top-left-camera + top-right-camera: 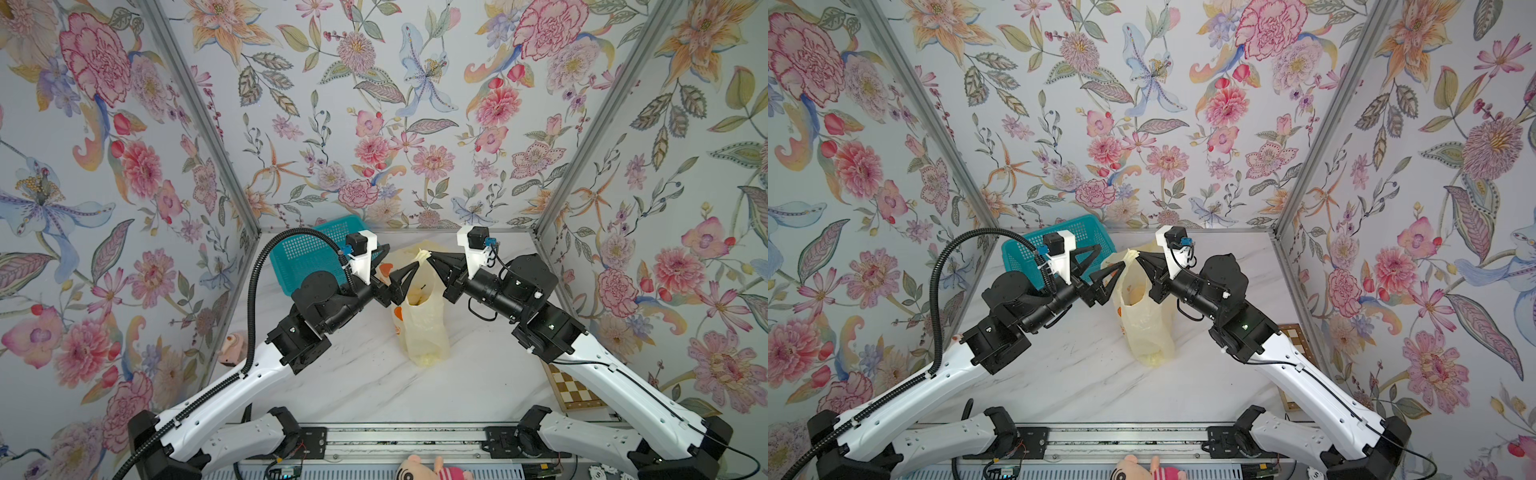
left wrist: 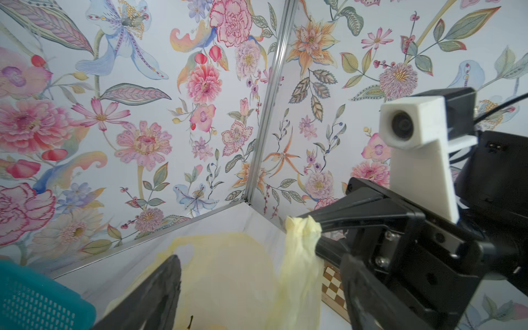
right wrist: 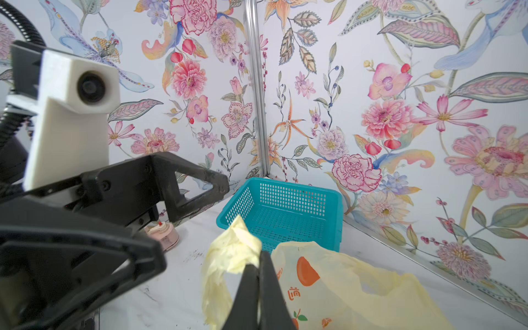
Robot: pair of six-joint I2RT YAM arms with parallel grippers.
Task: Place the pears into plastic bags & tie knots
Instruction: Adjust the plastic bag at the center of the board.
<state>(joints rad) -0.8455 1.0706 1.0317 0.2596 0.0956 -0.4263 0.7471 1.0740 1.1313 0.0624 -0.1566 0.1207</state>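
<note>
On the tabletop (image 1: 374,386) the pale-yellow bag (image 1: 424,328) stands just to the right of the teal basket (image 1: 299,253), the left fingers (image 3: 197,173) spread wide and empty beside its mouth, the right fingers (image 1: 442,264) clamped tight on its bunched handle (image 1: 422,255) at the top.

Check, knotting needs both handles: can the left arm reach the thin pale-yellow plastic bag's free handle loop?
Probably yes: the open left gripper sits beside the free handle loop, nothing between; the right gripper holds the other handle.
</note>
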